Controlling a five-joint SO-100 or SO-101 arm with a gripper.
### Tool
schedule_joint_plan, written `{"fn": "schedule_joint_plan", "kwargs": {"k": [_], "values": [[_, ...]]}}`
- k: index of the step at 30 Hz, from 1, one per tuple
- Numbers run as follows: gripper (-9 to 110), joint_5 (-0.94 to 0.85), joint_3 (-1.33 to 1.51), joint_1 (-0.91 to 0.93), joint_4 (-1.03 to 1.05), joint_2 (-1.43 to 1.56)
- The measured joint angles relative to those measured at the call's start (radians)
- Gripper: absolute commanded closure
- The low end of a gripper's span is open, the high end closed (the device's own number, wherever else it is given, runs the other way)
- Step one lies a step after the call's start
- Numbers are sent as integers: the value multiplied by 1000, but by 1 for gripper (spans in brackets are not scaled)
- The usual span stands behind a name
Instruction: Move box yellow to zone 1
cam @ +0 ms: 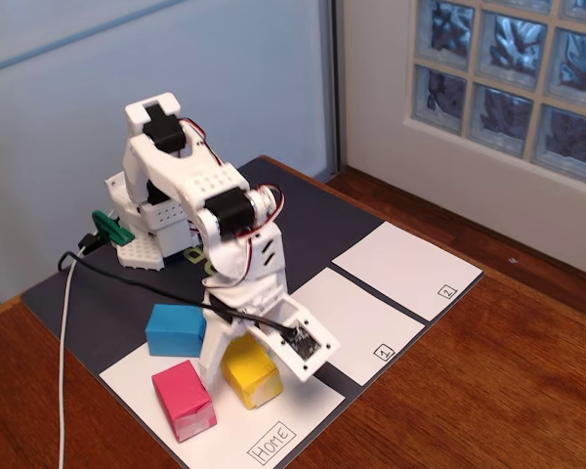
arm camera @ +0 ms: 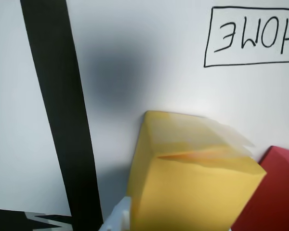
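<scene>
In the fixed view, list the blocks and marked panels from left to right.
Blue block → pink block → yellow box → Home panel → zone 1 → panel 2.

A white robot arm [cam: 190, 186] with black motors folds up from its base at the back, bends at the elbow, and reaches steeply down and forward. Its claw [cam: 236, 344] points at the desk; whether the fingers are parted or closed is hidden.
</scene>
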Motion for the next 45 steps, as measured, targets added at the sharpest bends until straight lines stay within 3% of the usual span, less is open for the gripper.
{"fn": "schedule_joint_plan", "kwargs": {"k": [13, 20, 24, 29, 35, 37, 45], "values": [[55, 25, 0, -14, -69, -81], [61, 38, 0, -31, -80, -118], [67, 44, 0, -41, -81, -137], [87, 44, 0, -43, -81, -141], [94, 38, 0, -43, -57, -140], [102, 34, 0, -43, -9, -129], [102, -18, 2, -40, 103, 23]]}}
